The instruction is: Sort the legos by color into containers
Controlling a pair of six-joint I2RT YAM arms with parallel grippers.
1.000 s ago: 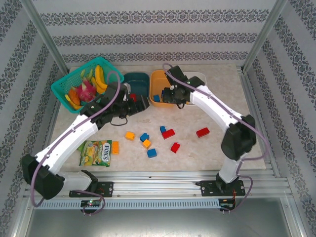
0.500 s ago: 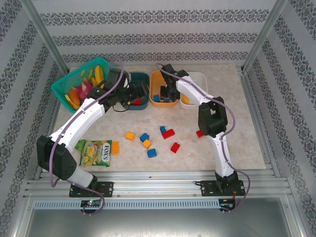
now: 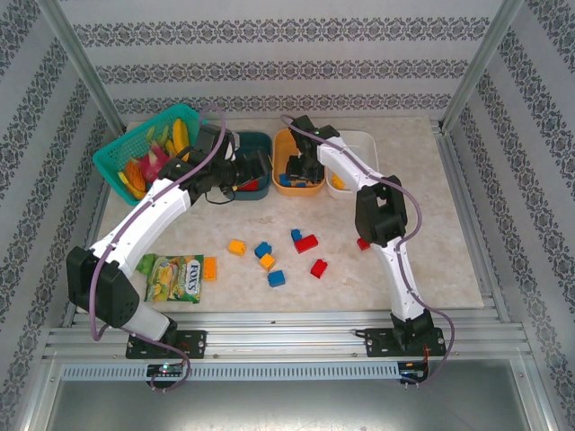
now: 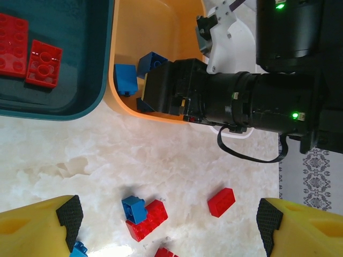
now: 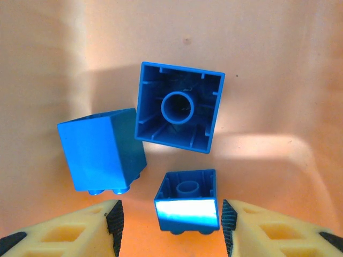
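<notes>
**Operator:** Report the legos.

**Unit:** Three blue bricks (image 5: 179,110) lie in the orange bin (image 4: 155,27) at the far edge of the surface (image 3: 422,197). The red bricks (image 4: 43,63) lie in the teal bin (image 4: 80,32) beside it. The loose bricks (image 3: 277,277) are scattered mid-surface, toward the near edge.

**Operator:** Claw state?

**Unit:** My right claw (image 5: 171,214) hangs over the orange bin, jaws apart. The smallest blue brick (image 5: 187,209) sits between the pads (image 5: 115,217) with a gap on one side, so I judge it ungripped. My left claw (image 4: 169,217) is wide and holds nothing, by the teal bin.

**Operator:** What governs the next pick?

**Unit:** Every loose brick lies nearward of both claws. The orange bricks (image 3: 236,246) lie on my left arm's side, nearer the left claw. The red oblong brick (image 4: 150,220) lies diagonal to the left claw's opening: rotate before closing.
</notes>
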